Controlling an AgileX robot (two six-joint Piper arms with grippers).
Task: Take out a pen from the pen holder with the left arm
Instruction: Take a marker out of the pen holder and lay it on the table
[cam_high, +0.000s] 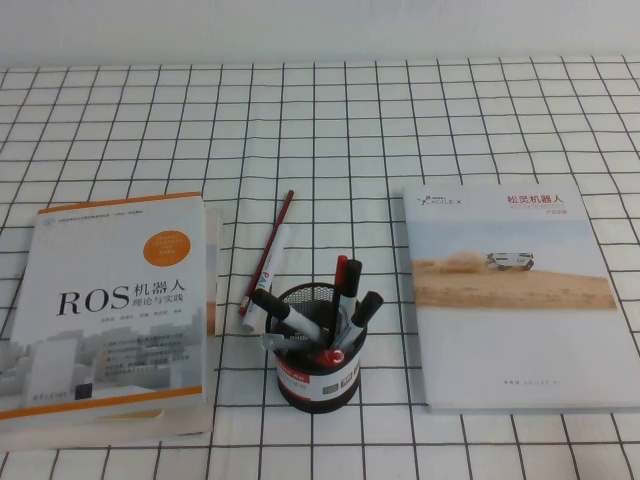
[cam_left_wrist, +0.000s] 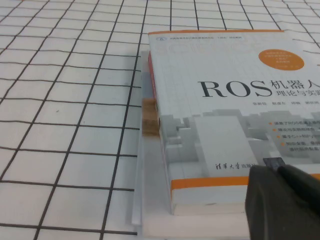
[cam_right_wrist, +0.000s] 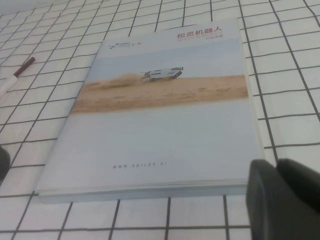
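A black mesh pen holder (cam_high: 318, 362) stands at the table's front middle, with several black-capped markers (cam_high: 348, 285) and a red pen leaning in it. Neither arm appears in the high view. In the left wrist view my left gripper (cam_left_wrist: 278, 171) hovers over the near corner of the ROS book (cam_left_wrist: 235, 100), fingers pressed together and holding nothing. In the right wrist view my right gripper (cam_right_wrist: 276, 165) sits by the near corner of the AgileX booklet (cam_right_wrist: 160, 110), also shut and empty. The holder is not seen in the left wrist view.
The thick ROS book (cam_high: 110, 310) lies left of the holder on a second book, and the booklet (cam_high: 515, 300) lies to its right. A red pencil (cam_high: 270, 248) and a white marker (cam_high: 262, 290) rest on the checked cloth (cam_high: 350, 130) just behind the holder.
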